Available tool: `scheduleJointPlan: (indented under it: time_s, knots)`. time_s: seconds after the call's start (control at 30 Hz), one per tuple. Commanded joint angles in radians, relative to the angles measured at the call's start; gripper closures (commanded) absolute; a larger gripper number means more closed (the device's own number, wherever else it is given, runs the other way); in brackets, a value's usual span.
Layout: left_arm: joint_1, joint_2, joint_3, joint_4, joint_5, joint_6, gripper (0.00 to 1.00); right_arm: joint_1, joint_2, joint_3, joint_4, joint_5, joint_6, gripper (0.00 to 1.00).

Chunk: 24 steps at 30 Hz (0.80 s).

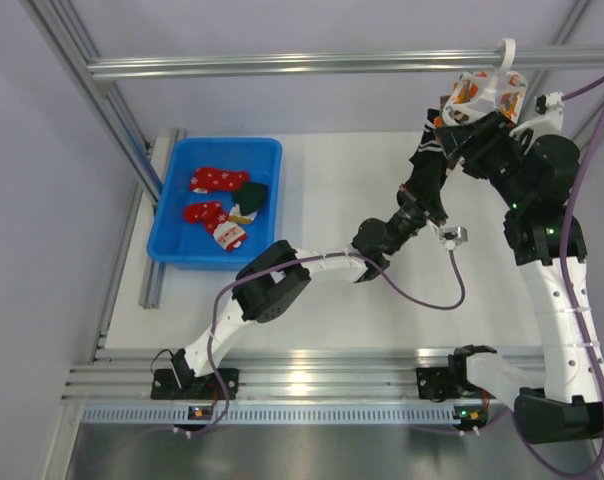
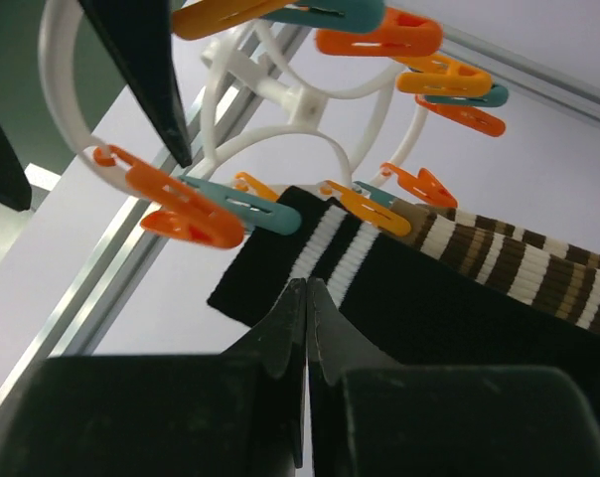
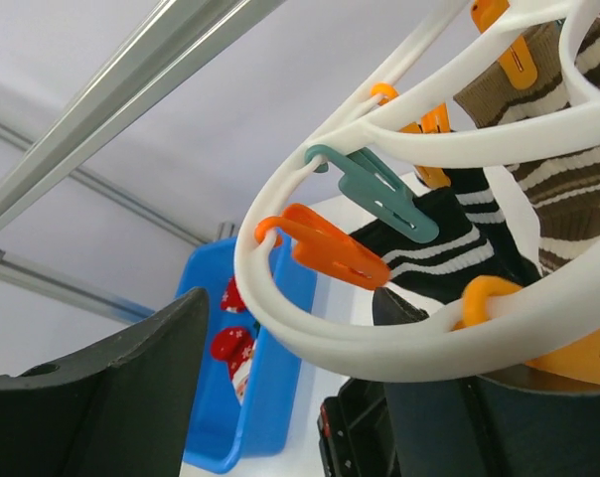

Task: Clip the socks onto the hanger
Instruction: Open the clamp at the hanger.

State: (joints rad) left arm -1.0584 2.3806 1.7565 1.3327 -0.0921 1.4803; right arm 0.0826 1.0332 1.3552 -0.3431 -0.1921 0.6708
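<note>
Top external, left to right: blue bin (image 1: 194, 156) sits at the far left of the table, and some of the socks (image 1: 220, 181) are in it, red ones plus a dark green one. Only black and brown striped socks are on the hanger (image 1: 487, 92), so for the festive pairs the task hasn't started.

Your left arm reaches diagonally across the table, up to the hanger at far right. The hanger's hook is over the top rail (image 1: 332, 64), so the ring dangles free and will probably swing if nudged.

Left wrist view: left gripper (image 2: 306, 298) is fully pinched, fingers meeting tip to tip. I see nothing between them. The tips sit right in front of a black sock (image 2: 399, 308) with white bands that already hangs from the pegs, and a brown-and-cream striped sock (image 2: 524, 260) is pegged just to its right. Neither is yours to clip.

Right wrist view: right gripper (image 3: 290, 328) stands wide with the ring running between the fingers. It looks placed to steady the ring, but I can't tell whether a finger touches it. A teal peg (image 3: 375, 191) and an orange peg (image 3: 325, 244) hang empty there, good targets.

Suggest you send the left arm back to the bin for a sock.
</note>
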Motion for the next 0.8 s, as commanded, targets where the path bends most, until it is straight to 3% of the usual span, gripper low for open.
scheduleJointPlan:
  time_s: [0.0,0.13,0.23,0.4,0.47,0.57,0.7,0.73,0.77]
  knots:
    - [-0.003,-0.012,0.011,0.137,0.032,0.029,1.00,0.026,0.014,0.024,0.087,0.034,-0.025,0.34]
    - [-0.003,-0.033,-0.008,0.157,-0.003,-0.027,1.00,0.029,0.013,0.010,0.125,0.042,-0.060,0.40]
    - [-0.003,-0.078,-0.064,0.171,-0.055,-0.143,0.91,0.028,0.011,0.019,0.116,0.042,-0.091,0.40]
    - [0.001,-0.337,-0.354,0.054,-0.063,-0.466,0.58,0.028,-0.015,0.028,0.101,0.054,-0.135,0.40]
    - [0.015,-0.460,-0.466,-0.018,-0.035,-0.662,0.51,0.028,-0.024,0.030,0.098,0.057,-0.143,0.40]
    - [0.070,-0.602,-0.535,-0.232,0.118,-0.989,0.41,0.028,-0.035,0.032,0.098,0.049,-0.145,0.40]
    - [0.190,-0.643,-0.442,-0.530,0.392,-1.418,0.39,0.026,-0.041,0.039,0.082,0.042,-0.146,0.38]
    - [0.252,-0.620,-0.392,-0.524,0.570,-1.629,0.37,0.026,-0.042,0.041,0.072,0.039,-0.148,0.37]
    - [0.276,-0.598,-0.365,-0.503,0.645,-1.731,0.37,0.026,-0.047,0.044,0.067,0.039,-0.151,0.37]
